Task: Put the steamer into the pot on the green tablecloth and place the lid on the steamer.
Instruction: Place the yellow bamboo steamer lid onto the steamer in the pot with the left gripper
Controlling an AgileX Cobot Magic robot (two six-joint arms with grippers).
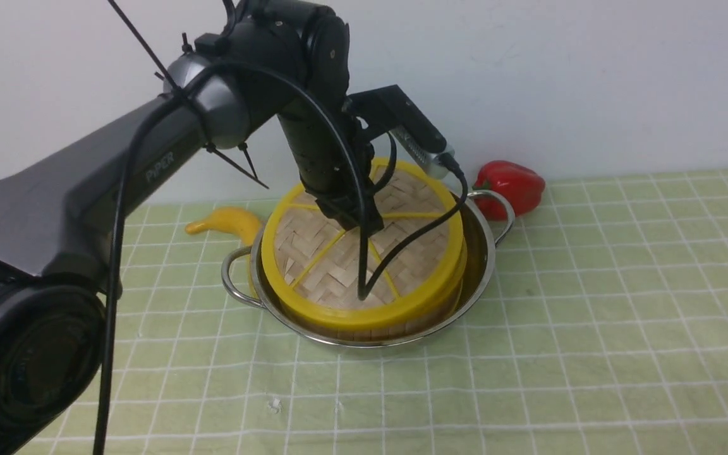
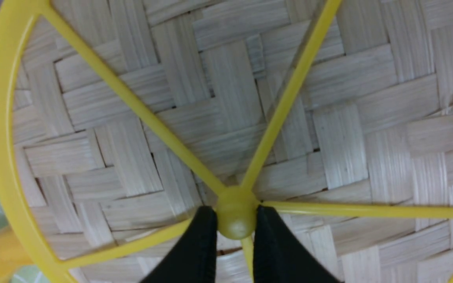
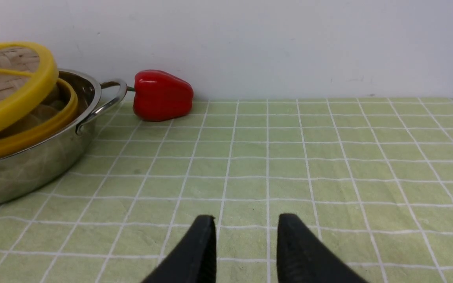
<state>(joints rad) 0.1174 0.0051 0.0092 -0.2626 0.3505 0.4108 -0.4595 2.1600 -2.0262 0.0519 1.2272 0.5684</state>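
One flat woven-bamboo lid (image 1: 313, 253), centre pinched in left jaws, tilted: level onto yellow-rimmed bamboo steamer (image 3: 34, 135); right jaws slightly parted, empty.

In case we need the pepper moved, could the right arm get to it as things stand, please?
Probably yes: only bare cloth lies between the right gripper and the pepper, though the pot handle sits close beside it.
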